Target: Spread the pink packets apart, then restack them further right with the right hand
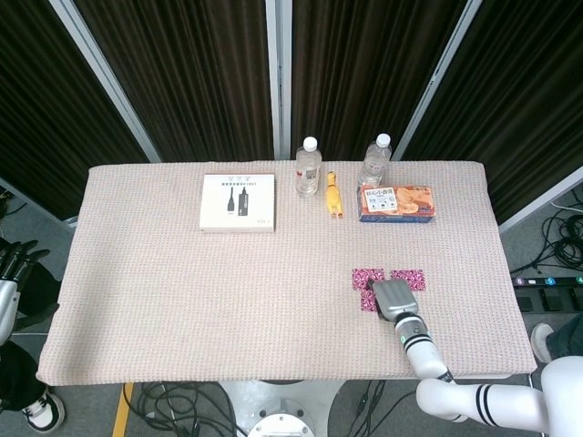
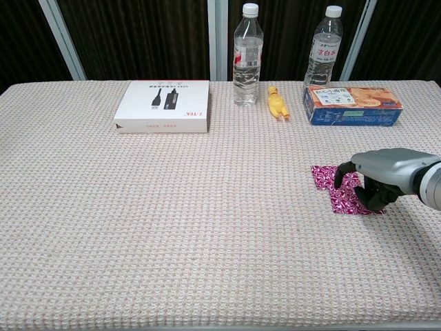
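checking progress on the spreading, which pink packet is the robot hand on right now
The right robot hand is on the near packet, lowest in the head view. The two far packets lie uncovered beyond it.

Right hand (image 1: 393, 298) over pink packets (image 1: 368, 277), contact perhaps.
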`<state>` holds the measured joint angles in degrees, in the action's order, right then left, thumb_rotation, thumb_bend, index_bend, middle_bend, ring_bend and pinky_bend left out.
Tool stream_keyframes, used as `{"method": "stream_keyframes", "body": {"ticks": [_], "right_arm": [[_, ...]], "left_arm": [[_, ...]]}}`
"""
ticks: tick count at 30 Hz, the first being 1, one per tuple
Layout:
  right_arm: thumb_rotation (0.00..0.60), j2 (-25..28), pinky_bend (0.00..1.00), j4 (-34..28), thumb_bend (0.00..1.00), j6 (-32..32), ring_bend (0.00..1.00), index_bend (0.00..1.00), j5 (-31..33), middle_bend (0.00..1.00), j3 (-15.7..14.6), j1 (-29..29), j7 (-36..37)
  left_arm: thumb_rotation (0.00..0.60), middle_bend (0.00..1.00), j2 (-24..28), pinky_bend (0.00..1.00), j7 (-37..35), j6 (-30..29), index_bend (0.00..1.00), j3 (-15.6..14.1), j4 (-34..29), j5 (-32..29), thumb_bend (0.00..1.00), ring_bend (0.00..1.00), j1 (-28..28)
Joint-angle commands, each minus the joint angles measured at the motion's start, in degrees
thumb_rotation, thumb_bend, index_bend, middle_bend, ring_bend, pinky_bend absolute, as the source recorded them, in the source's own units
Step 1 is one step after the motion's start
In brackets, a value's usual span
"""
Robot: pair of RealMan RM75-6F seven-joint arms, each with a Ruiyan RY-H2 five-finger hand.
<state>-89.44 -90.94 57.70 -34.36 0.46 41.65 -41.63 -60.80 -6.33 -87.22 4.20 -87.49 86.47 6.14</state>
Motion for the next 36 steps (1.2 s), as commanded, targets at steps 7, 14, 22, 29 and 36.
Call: {"method": "stream_keyframes", "body": {"ticks": [7,14,22,29,36], "right_arm": [[0.6,0.3,1.0,-1.1,0.66,0.5,1.0,0.28,0.2,1.0,-0.1,0.0,-0.2],[0.6,0.0,1.0,-1.5,0.66,0.7,1.0,0.29,0.4,1.0,-0.7,-0.1,-0.6],[0.6,0.4,1.0,-2.7,0.65,1.7,1.0,0.29,-0.3,1.0,-0.7,-0.3,-0.5],[0.6,2.0,1.0,-4.6,0.64,3.8,1.0,0.29,-3.1,1.0,0.1,-0.9,0.9],[0.6,0.7,1.0,-0.4,0.2,11.2,1.0,0.4,-10.8,1.0,3.2,-2.8,4.6]], "left_arm": [[0.6,0.23,0.1,0.24,-0.2,-0.1,0.25,0.0,0.0,0.0,0.0,0.12,-0.1],[0.6,0.23,0.2,0.24,-0.2,-0.3,0.25,0.0,-0.1,0.1,0.0,0.12,-0.2],[0.6,0.23,0.4,0.24,-0.4,-0.6,0.25,0.0,-0.2,0.3,0.0,0.12,-0.3],[0.6,0.23,0.4,0.24,-0.4,-0.5,0.25,0.1,-0.3,0.2,0.0,0.12,-0.2],[0.6,0.23,0.2,0.24,-0.6,-0.4,0.25,0.1,0.2,-0.1,0.0,0.12,-0.3]]}}
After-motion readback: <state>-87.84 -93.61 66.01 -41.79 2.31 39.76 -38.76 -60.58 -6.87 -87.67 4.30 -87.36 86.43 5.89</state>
